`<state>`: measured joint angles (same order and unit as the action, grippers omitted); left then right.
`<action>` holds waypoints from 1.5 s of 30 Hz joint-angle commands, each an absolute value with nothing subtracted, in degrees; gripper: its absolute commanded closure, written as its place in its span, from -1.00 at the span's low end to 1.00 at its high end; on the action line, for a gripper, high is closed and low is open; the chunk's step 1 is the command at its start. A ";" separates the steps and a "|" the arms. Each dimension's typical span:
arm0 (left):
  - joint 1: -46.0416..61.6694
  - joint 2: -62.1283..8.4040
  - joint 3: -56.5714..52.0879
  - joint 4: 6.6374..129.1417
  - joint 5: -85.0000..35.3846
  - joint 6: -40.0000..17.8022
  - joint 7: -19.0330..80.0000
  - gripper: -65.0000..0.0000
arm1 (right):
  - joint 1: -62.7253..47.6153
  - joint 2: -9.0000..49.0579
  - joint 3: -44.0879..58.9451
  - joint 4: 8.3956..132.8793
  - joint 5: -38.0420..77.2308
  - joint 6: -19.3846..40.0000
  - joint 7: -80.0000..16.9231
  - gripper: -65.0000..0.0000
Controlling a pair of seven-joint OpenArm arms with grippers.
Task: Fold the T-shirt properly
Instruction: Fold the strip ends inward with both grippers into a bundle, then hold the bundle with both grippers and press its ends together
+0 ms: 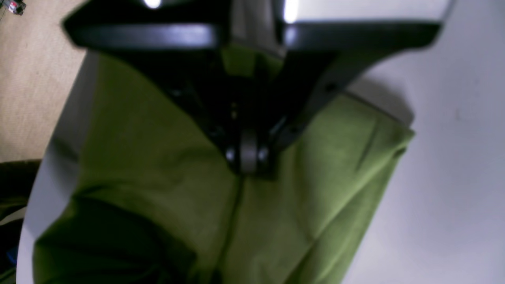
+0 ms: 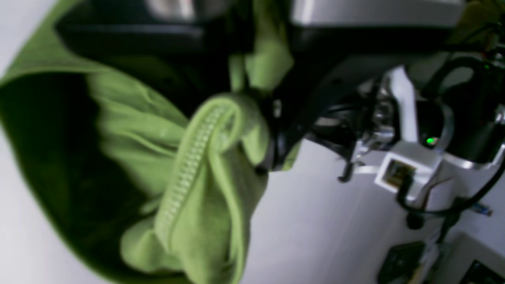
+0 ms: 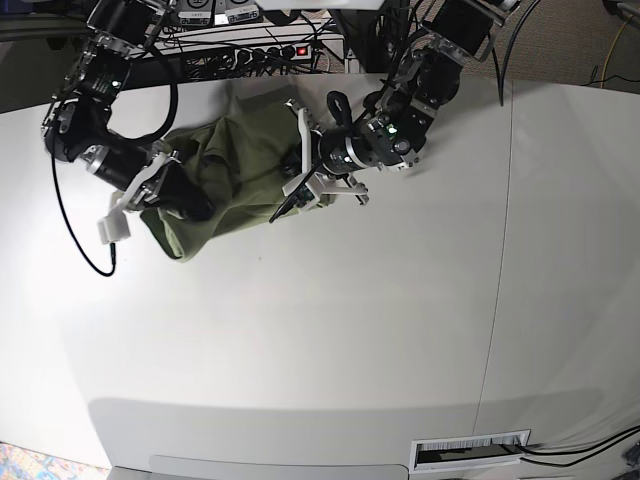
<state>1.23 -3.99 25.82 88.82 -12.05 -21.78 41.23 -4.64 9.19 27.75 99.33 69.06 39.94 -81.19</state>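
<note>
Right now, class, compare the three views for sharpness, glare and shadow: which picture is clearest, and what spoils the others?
The base view is sharpest, evenly lit, with soft shadows on the white table. The left wrist view is blurred, with glare spots at the top above the T-shirt. The right wrist view is smeared, and a deep shadow fills the shirt's fold at left.

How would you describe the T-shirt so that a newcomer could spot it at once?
Above the white table, look to the far edge near the cables, between the two robot arms. The T-shirt is held up bunched there: soft, wrinkled, plain olive green, the only cloth in sight.
</note>
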 commanded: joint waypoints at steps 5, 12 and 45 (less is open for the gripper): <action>2.02 -4.49 26.39 88.01 -8.82 -21.56 47.64 1.00 | -3.95 7.14 20.80 100.31 71.07 40.00 -80.00 1.00; 2.02 -4.49 26.39 88.03 -7.01 -21.10 48.05 1.00 | -3.64 4.67 12.82 100.29 68.36 40.00 -80.00 1.00; 2.07 -4.62 26.39 100.60 0.47 -12.88 50.06 0.80 | -3.66 4.25 11.25 100.29 59.66 40.00 -75.07 1.00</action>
